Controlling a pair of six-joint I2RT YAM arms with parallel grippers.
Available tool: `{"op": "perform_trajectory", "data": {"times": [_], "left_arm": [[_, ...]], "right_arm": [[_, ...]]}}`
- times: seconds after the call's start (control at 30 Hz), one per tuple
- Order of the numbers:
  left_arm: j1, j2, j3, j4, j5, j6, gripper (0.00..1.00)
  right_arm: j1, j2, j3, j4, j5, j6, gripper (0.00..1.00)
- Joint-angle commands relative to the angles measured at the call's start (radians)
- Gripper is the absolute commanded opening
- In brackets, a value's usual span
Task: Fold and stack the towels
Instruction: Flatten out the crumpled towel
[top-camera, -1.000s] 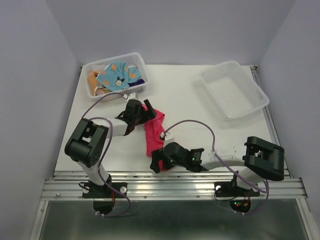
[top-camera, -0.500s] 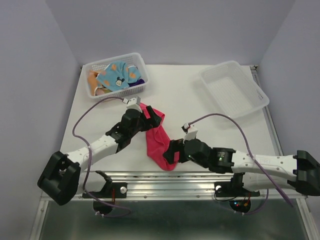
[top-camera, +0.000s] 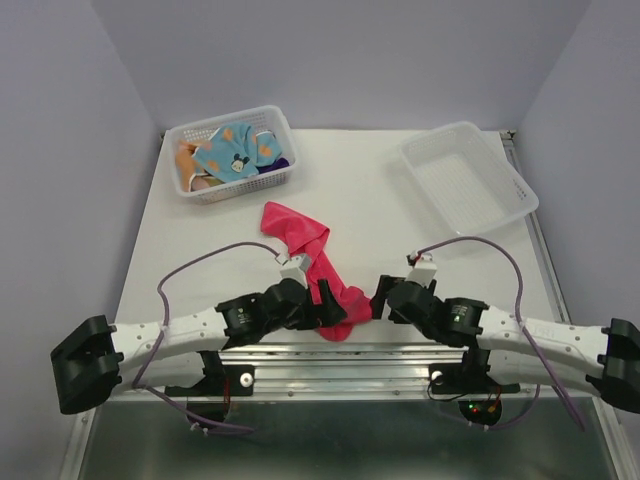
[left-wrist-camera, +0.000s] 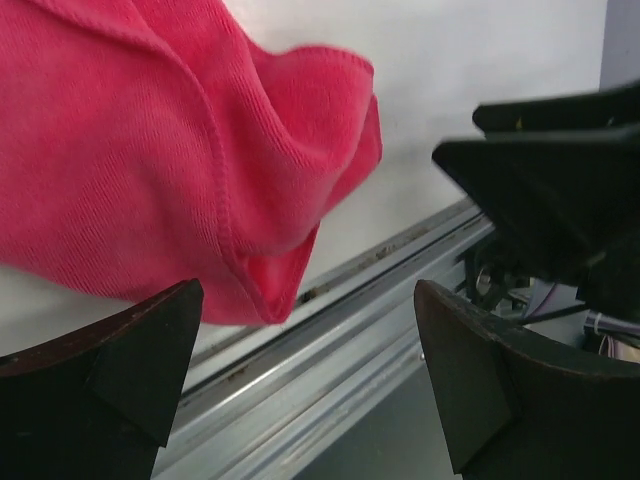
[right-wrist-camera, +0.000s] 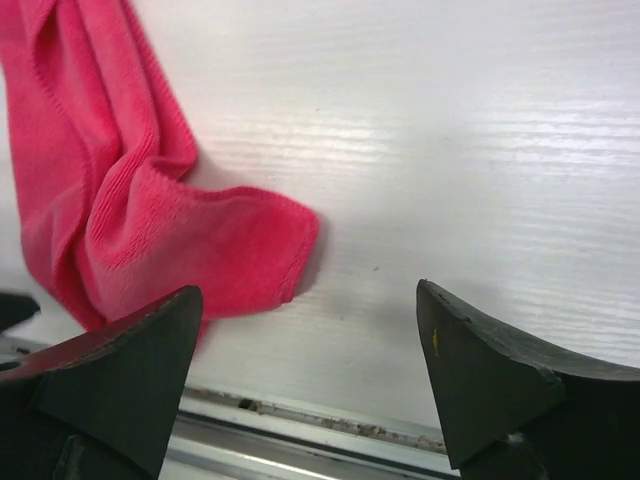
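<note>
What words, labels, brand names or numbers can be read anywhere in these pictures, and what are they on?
No text can be read in any view.
The light blue towel in the basket has cartoon figures and orange spots, but no letters can be made out.
The pink towel and the clear tray show no print.

A: Far-left corner of white table (top-camera: 370, 190): white perforated basket (top-camera: 240, 186), sitting slightly askew.
B: Far right: shallow pale tray (top-camera: 465, 185), angled, possibly translucent, hard to tell from above. Metal rail (top-camera: 320, 385) along near edge. Grey-lilac walls (top-camera: 60, 150).
</note>
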Motion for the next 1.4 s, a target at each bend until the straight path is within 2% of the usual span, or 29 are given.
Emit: {"op": "perform_trajectory", "data": {"times": [0.0, 0.1, 0.37, 0.4, 0.67, 0.8, 1.07, 1.2, 1.27, 1.37], "left_arm": [[-0.123, 0.024, 0.042, -0.125, -0.091, -0.138, 0.99], [-0.228, 0.097, 0.076, -0.183, -0.143, -0.213, 0.99], [-0.290, 0.206, 0.171, -0.248, -0.226, -0.227, 0.99], [-0.296, 0.205, 0.174, -0.248, -0.232, -0.223, 0.99], [-0.310, 0.159, 0.165, -0.245, -0.284, -0.200, 0.99], [-0.310, 0.116, 0.145, -0.245, -0.299, -0.198, 0.99], [-0.310, 0.035, 0.106, -0.239, -0.336, -0.166, 0.99], [-0.308, 0.009, 0.077, -0.222, -0.350, -0.172, 0.99], [-0.308, 0.001, 0.068, -0.216, -0.358, -0.177, 0.99], [-0.307, -0.004, 0.047, -0.193, -0.367, -0.184, 0.99]], "right_arm": [[-0.085, 0.050, 0.001, 0.030, 0.013, 0.000, 0.90], [-0.107, 0.127, 0.024, 0.081, -0.037, -0.031, 0.81], [-0.115, 0.314, 0.073, 0.176, -0.095, -0.045, 0.68], [-0.115, 0.337, 0.076, 0.188, -0.100, -0.041, 0.66], [-0.128, 0.354, 0.072, 0.221, -0.100, -0.006, 0.64], [-0.128, 0.368, 0.076, 0.213, -0.112, -0.003, 0.56], [-0.128, 0.422, 0.046, 0.245, -0.167, 0.024, 0.46], [-0.130, 0.443, 0.069, 0.264, -0.166, 0.011, 0.30], [-0.133, 0.435, 0.101, 0.250, -0.143, 0.005, 0.02], [-0.141, 0.394, 0.171, 0.203, -0.045, -0.023, 0.01]]}}
